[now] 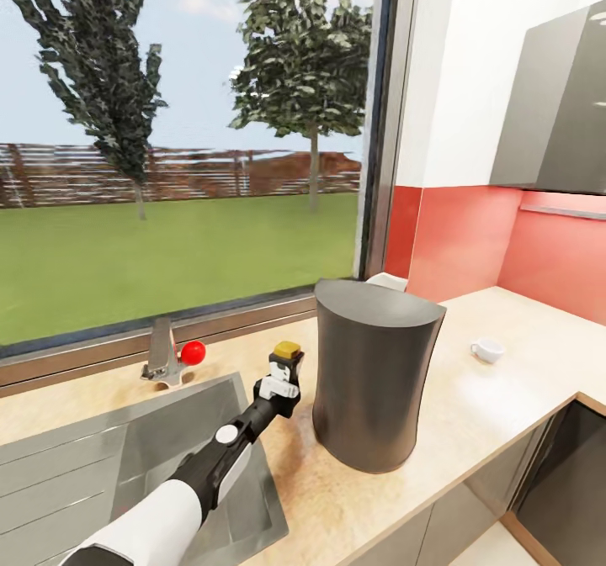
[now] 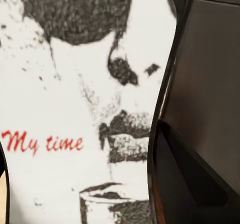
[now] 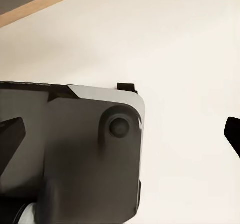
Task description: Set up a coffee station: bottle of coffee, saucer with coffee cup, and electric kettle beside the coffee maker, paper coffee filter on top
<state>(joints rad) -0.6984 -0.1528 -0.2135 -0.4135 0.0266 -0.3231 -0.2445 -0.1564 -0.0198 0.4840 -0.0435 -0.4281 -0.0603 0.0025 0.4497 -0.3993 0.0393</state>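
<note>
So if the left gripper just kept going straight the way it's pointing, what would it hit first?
The dark grey coffee maker: the left gripper holds the bottle of coffee close beside it, and the label fills the left wrist view between the jaws. Contact looks likely, though depth is unclear.

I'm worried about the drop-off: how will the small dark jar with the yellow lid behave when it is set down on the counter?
The small dark jar with the yellow lid looks rigid, so it probably won't deform in the left gripper. It seems taller than wide, so it may tip if released tilted. Its smooth printed label could slip, and the tall dark grey coffee maker stands close beside it.
</note>
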